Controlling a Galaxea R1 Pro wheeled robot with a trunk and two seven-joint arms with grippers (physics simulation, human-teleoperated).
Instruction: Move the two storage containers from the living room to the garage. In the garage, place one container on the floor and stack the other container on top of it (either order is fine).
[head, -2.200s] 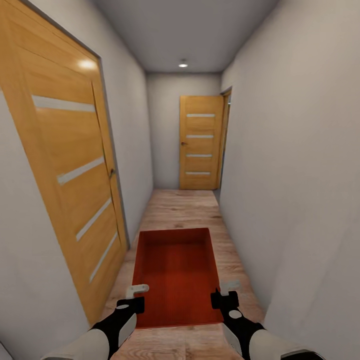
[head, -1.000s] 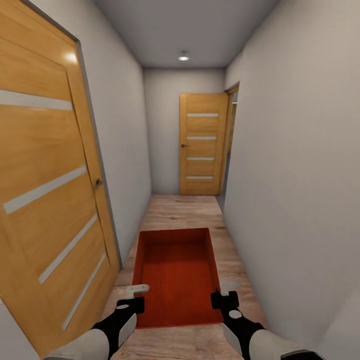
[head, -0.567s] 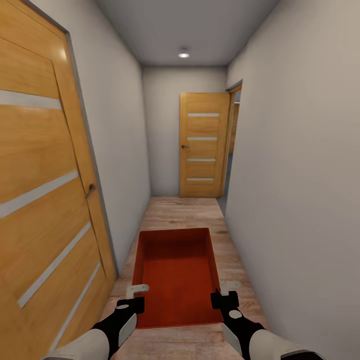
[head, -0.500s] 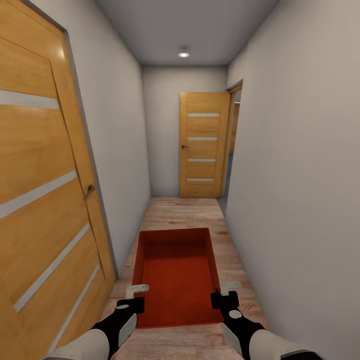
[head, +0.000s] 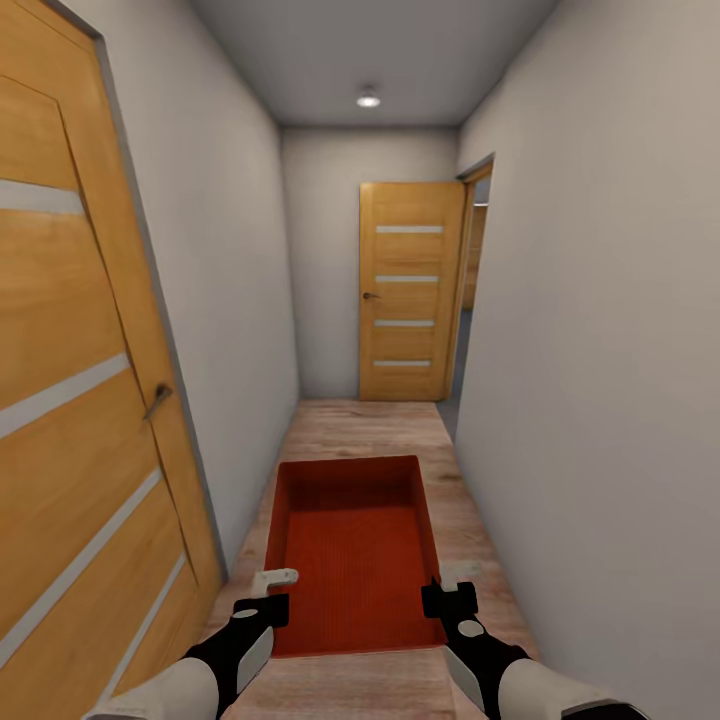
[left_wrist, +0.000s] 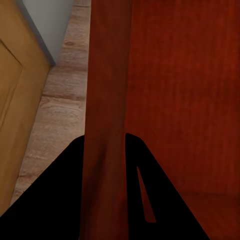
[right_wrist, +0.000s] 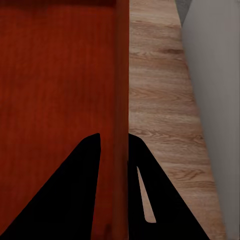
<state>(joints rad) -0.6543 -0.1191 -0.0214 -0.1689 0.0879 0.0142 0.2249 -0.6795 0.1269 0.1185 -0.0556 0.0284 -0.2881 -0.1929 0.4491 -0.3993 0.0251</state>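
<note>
I carry one orange-red open-top storage container (head: 355, 545) in front of me, above the pale wood-plank floor of a narrow hallway. My left gripper (head: 268, 590) is shut on its left side wall (left_wrist: 106, 125), a finger on each face. At the other side, my right gripper (head: 448, 588) is shut on the right side wall (right_wrist: 122, 100) the same way. The bin is empty inside.
Grey walls stand close on both sides. A wooden door (head: 70, 400) with pale horizontal strips runs along the left. At the hallway's end stands another wooden door (head: 408, 290), with an open doorway (head: 470, 300) beside it on the right. The plank floor (head: 365, 430) stretches ahead.
The whole view has moved forward along the hallway: the left door slides past and the far door looks a little larger. The bin and both grippers keep their places relative to me.
</note>
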